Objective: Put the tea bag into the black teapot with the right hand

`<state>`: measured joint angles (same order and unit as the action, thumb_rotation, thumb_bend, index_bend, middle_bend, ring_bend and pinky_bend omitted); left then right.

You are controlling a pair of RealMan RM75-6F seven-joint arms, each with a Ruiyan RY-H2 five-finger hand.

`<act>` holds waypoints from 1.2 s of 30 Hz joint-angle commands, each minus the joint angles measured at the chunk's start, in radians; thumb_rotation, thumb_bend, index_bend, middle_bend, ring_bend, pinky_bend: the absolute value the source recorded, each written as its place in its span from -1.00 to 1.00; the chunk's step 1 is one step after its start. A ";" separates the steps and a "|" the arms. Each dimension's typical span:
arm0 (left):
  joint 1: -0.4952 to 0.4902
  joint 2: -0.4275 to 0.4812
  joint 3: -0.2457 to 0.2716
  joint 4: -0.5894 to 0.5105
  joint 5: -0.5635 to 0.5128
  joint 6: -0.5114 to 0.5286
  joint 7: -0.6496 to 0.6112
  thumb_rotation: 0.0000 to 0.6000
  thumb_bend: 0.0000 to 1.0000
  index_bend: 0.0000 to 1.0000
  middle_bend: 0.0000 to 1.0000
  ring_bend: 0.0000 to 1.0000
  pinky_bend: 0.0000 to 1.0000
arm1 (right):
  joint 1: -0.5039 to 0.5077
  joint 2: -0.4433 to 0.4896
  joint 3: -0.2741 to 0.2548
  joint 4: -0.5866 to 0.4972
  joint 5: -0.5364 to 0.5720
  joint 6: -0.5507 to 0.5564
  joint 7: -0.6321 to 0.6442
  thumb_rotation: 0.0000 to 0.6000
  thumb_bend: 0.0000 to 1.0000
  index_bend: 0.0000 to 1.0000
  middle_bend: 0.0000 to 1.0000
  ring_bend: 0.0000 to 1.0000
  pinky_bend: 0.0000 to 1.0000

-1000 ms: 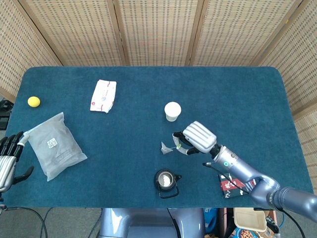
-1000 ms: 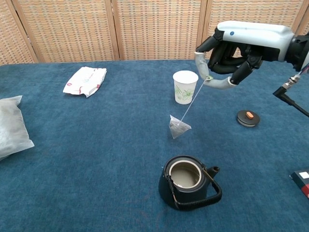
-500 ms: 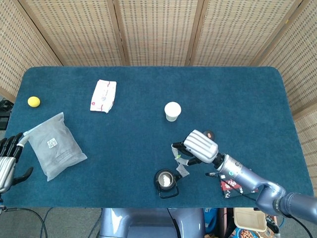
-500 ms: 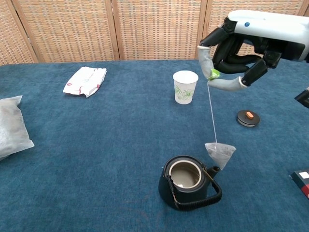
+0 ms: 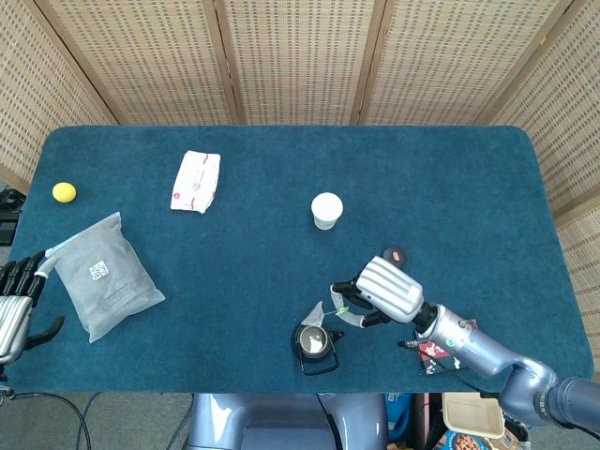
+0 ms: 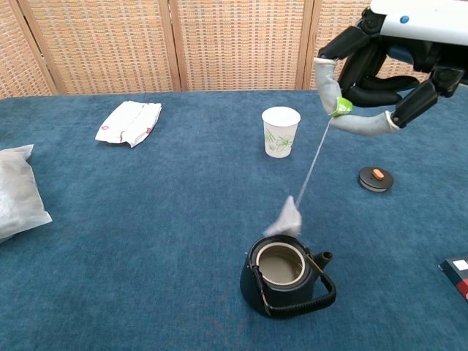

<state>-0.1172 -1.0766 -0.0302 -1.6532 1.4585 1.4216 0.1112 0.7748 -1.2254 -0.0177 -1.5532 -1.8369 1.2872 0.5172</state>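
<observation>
A small green tag (image 6: 341, 107) is pinched between the thumb and a finger of the right hand (image 6: 387, 66), raised above the blue table (image 6: 146, 219). From the tag a string (image 6: 313, 162) runs down, slanting leftward, to the tea bag (image 6: 284, 218), which hangs blurred just above the rim of the open black teapot (image 6: 285, 276). The round lid (image 6: 376, 178) lies well apart to the right, and a paper cup (image 6: 281, 131) stands behind. The left hand (image 5: 17, 302) is seen at the table's edge, fingers apart, nothing held
</observation>
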 commanded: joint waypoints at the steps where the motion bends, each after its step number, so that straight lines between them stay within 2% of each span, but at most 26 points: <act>1: 0.000 0.000 0.000 -0.002 -0.001 -0.001 0.002 1.00 -0.36 -1.00 -1.00 -1.00 -1.00 | 0.000 0.011 -0.005 -0.020 -0.011 -0.004 -0.006 1.00 0.05 0.27 0.95 1.00 1.00; 16: -0.008 -0.001 -0.003 -0.007 -0.003 -0.010 0.012 1.00 -0.35 -1.00 -1.00 -1.00 -1.00 | -0.003 0.022 -0.016 -0.036 -0.031 -0.002 0.005 1.00 0.05 0.27 0.95 1.00 1.00; 36: -0.007 -0.001 -0.003 -0.006 -0.008 -0.009 0.016 1.00 -0.36 -1.00 -1.00 -1.00 -1.00 | 0.005 -0.017 -0.053 -0.016 -0.061 -0.031 0.043 1.00 0.05 0.27 0.95 1.00 1.00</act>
<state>-0.1246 -1.0773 -0.0333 -1.6592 1.4506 1.4130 0.1272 0.7802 -1.2424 -0.0708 -1.5693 -1.8972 1.2562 0.5603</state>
